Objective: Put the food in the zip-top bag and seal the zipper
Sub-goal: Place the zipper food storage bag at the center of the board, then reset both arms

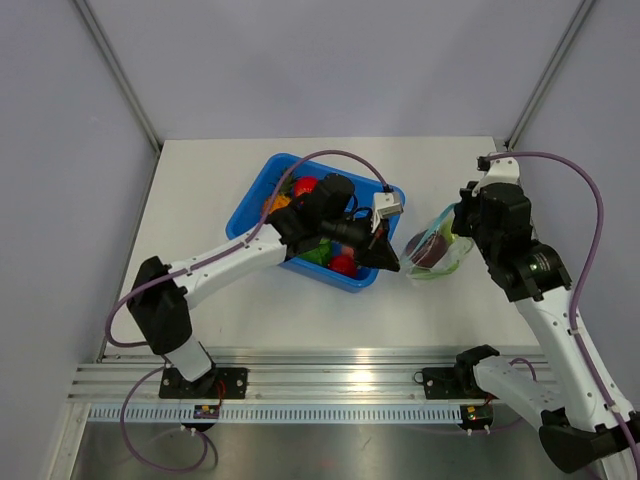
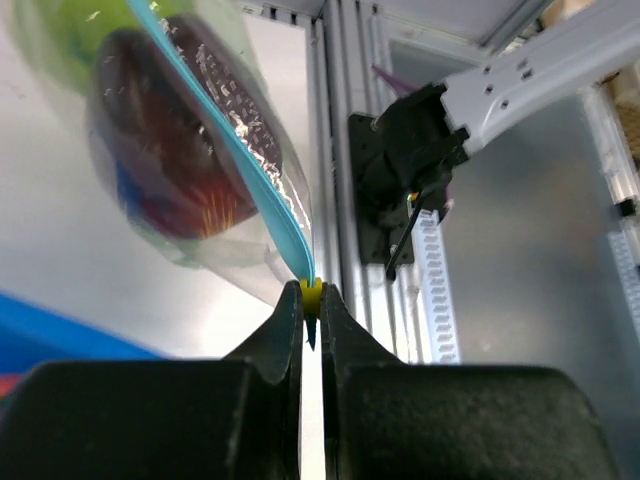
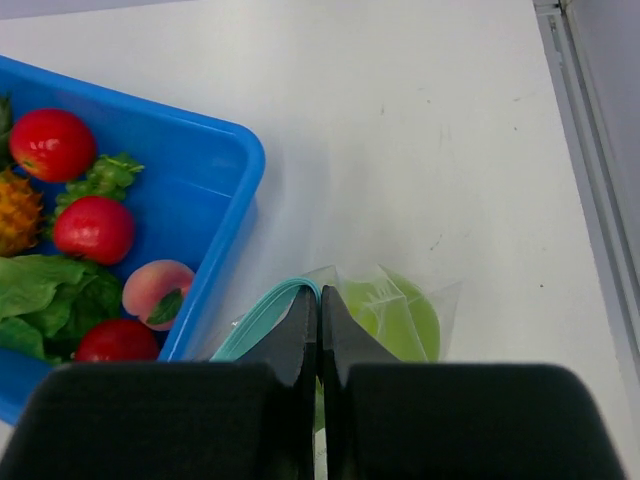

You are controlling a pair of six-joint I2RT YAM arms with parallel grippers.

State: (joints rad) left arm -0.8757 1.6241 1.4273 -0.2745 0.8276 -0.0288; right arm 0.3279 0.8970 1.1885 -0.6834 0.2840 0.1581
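– Left fingers (image 2: 285,330) are clenched on the near end of the zipper (image 2: 232,140), with a small yellow piece (image 2: 312,291) nipped between them; I can't tell whether that's a slider. Right fingers (image 3: 340,335) are pinched shut on the other end of the zip-top bag (image 1: 437,250), right beside the teal strip
– So the bag's held between your two arms?
– Yes, strung between them just off the right end of the blue tray (image 3: 245,170); whether it touches the desk (image 3: 420,110) I can't tell
– What's inside so far?
– A green apple (image 3: 405,315) and a dark purple-red fruit (image 2: 165,140). That's all I can make out through the plastic
– And the rest?
– Lying in the tray: tomatoes (image 3: 50,143), a peach (image 3: 158,293), lettuce (image 3: 45,295), a pineapple (image 3: 15,212) and a red fruit (image 3: 115,340) at the near edge. So I'd judge loading only partly done
– Is the mouth sealed?
– I can't say. From the right wrist the strip looks like a loop, which suggests it's open there; from the left it reads as one line. I'd count the sealing as not yet finished
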